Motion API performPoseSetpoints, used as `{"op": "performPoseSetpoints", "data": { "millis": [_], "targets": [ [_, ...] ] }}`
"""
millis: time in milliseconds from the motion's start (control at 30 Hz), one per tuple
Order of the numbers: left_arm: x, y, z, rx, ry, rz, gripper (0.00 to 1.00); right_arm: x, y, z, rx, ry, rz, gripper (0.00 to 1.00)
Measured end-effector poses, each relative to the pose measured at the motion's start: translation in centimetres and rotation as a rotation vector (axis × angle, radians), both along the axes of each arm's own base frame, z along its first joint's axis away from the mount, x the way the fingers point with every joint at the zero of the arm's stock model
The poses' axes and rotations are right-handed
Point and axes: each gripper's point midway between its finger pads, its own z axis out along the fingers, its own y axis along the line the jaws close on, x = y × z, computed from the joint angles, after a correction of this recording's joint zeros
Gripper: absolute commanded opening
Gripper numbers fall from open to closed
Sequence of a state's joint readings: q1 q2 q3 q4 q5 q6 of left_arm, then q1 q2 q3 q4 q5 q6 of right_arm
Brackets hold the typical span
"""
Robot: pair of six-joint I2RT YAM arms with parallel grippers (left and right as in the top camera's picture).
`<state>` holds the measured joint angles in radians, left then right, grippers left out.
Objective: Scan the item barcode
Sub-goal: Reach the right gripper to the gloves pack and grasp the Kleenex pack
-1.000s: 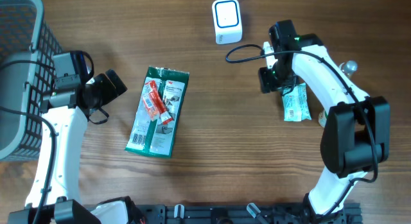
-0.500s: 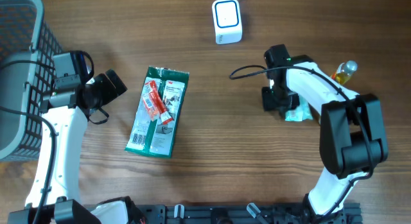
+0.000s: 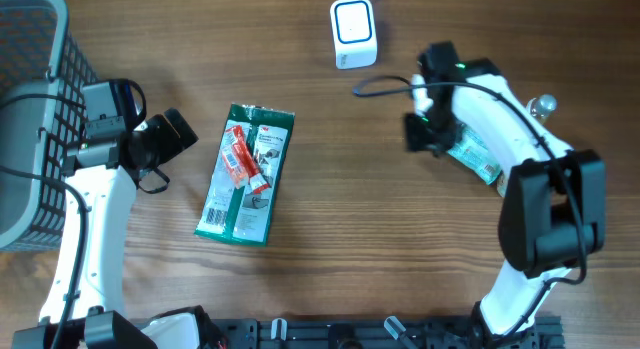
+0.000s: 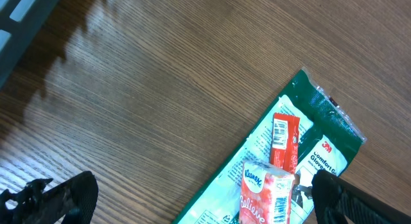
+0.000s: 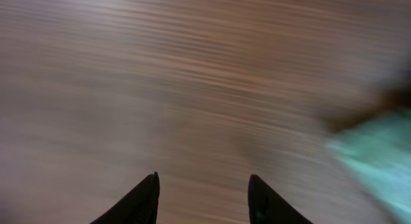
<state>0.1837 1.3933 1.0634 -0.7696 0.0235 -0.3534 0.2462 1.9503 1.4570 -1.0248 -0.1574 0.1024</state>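
The item is a small flat sachet [image 3: 478, 156], pale green and white with fine print. It lies askew on the wooden table [image 3: 340, 249] at the right, partly under the right arm, and I can't make out a barcode on it. The right gripper [image 3: 424, 136] hovers just left of it, below the white scanner [image 3: 353, 32]. From overhead its jaws are hidden. The right wrist camera, badly blurred, shows two dark fingertips [image 5: 149, 193] a modest gap apart with bare wood between them, and the sachet is only a green smear off to one side. The left gripper [image 3: 172, 133] is spread wide and empty. Its wrist view reads what overhead cannot: "Kleenex" on the red tissue pack [image 4: 263, 195] lying on a green 3M glove packet [image 4: 318, 108].
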Motion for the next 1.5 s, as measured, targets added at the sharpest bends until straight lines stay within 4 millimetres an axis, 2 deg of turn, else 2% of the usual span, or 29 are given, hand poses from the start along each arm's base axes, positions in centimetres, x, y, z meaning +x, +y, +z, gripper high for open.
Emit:
{"op": "performPoseSetpoints", "data": {
  "millis": [67,100,267,333,433,533,633,700,767,833,900,967,1067,1200,1267,1367,1433,1500],
  "targets": [
    [0.0,0.0,0.0,0.0,0.0,0.0,1.0,0.8,5.4,1.2,0.147,-0.07,0.076,0.47],
    [0.0,0.0,0.0,0.0,0.0,0.0,1.0,0.5,9.6,1.9,0.231,-0.104,0.138,0.49],
    [0.0,0.0,0.0,0.0,0.0,0.0,1.0,-1.4,20.5,4.0,0.391,-0.234,0.301,0.61],
    [0.0,0.0,0.0,0.0,0.0,0.0,1.0,-2.8,23.9,4.5,0.401,-0.291,0.36,0.62],
    [0.0,0.0,0.0,0.0,0.0,0.0,1.0,-3.9,27.7,5.3,0.365,-0.427,0.417,0.63],
    [0.0,0.0,0.0,0.0,0.0,0.0,1.0,-4.8,30.3,6.2,0.346,-0.537,0.442,0.62],
    [0.0,0.0,0.0,0.0,0.0,0.0,1.0,-4.7,31.6,6.8,0.354,-0.595,0.435,0.61],
    [0.0,0.0,0.0,0.0,0.0,0.0,1.0,-4.3,32.3,6.5,0.359,-0.62,0.429,0.58],
    [0.0,0.0,0.0,0.0,0.0,0.0,1.0,-3.9,32.8,4.9,0.353,-0.618,0.422,0.54],
    [0.0,0.0,0.0,0.0,0.0,0.0,1.0,-3.8,32.9,1.9,0.326,-0.583,0.422,0.51],
    [0.0,0.0,0.0,0.0,0.0,0.0,1.0,-4.1,33.0,-0.2,0.311,-0.551,0.43,0.49],
    [0.0,0.0,0.0,0.0,0.0,0.0,1.0,-4.4,33.1,-1.2,0.303,-0.537,0.437,0.34],
    [0.0,0.0,0.0,0.0,0.0,0.0,1.0,-4.6,33.6,-1.1,0.317,-0.541,0.438,0.19],
    [0.0,0.0,0.0,0.0,0.0,0.0,1.0,-4.5,33.4,-0.9,0.315,-0.542,0.441,0.17],
    [0.0,0.0,0.0,0.0,0.0,0.0,1.0,-4.4,32.3,-0.3,0.281,-0.532,0.431,0.17],
    [0.0,0.0,0.0,0.0,0.0,0.0,1.0,-3.5,29.4,2.6,0.201,-0.562,0.391,0.17],
    [0.0,0.0,0.0,0.0,0.001,0.0,1.0,-2.5,26.3,4.5,0.114,-0.583,0.347,0.17],
    [0.0,0.0,0.0,0.0,0.0,0.0,1.0,-1.6,23.6,4.9,0.035,-0.576,0.311,0.17]
  ]
}}
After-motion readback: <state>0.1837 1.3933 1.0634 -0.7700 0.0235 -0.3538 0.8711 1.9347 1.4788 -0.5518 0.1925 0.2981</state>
